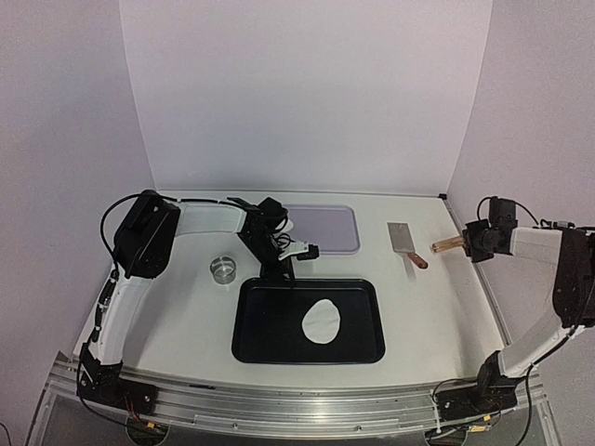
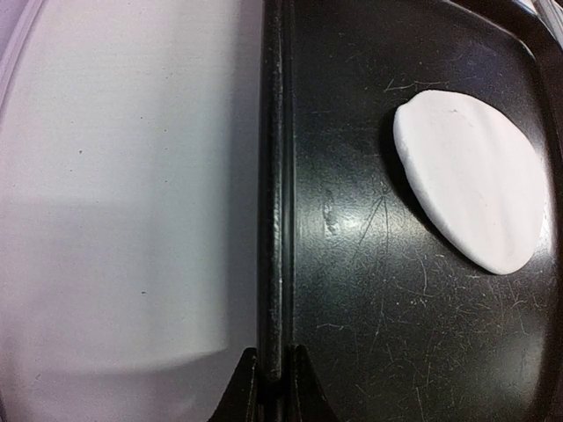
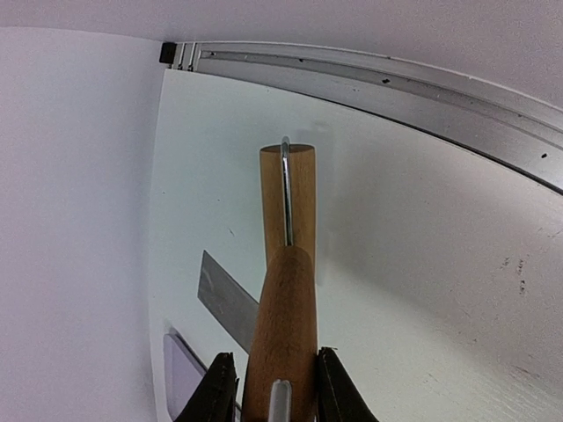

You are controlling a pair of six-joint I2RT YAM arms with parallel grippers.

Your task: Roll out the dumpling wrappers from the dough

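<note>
From above, you have one flattened oval of dough (image 1: pixel 323 321) lying in the black tray (image 1: pixel 265 330), with the ring cutter (image 1: pixel 224 268) unused on the table beside it and no cut wrappers in sight. Your left wrist view shows the left gripper (image 2: pixel 273 387) pinching the tray's rim. Your right wrist view shows the right gripper (image 3: pixel 268 382) clamped on the wooden roller (image 3: pixel 287 264), well apart from the dough, so flattening looks done and cutting is left.

Fixed camera looks down from six o'clock; close wrist cameras share its shallow black rectangular tray (image 1: pixel 270 325) (image 2: pixel 352 308) and, at three o'clock, steel-framed wooden roller (image 1: pixel 448 244) (image 3: pixel 286 308).
</note>
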